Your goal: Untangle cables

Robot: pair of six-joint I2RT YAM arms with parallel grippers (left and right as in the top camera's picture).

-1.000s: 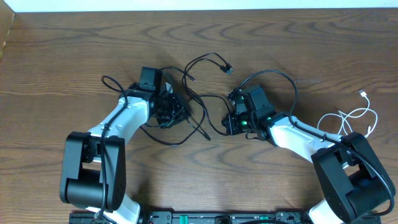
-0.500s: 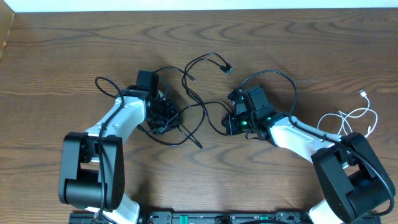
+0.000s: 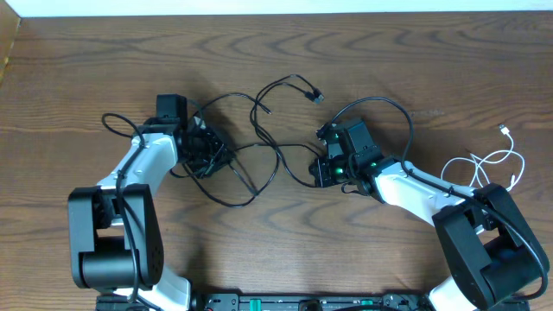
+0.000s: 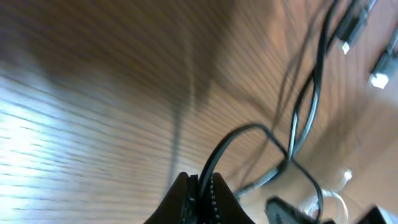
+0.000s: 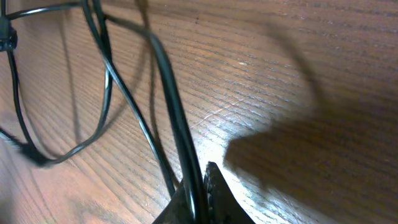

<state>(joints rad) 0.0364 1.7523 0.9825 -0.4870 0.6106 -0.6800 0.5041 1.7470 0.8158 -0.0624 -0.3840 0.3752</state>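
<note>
- The left gripper [image 3: 206, 149] is pinched tight on the black cables [image 3: 275, 164] at their left end.
- The right gripper [image 3: 321, 170] clamps their right side.
- The white cable [image 3: 499, 160] lies well right of them, seemingly apart.

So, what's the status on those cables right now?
Left gripper shut on black cables. Right gripper shut on them too. White cable apart, far right. Nothing blocking.

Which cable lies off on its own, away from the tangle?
The white cable, looped at far right; the black cables all cross one another in the middle.
</note>
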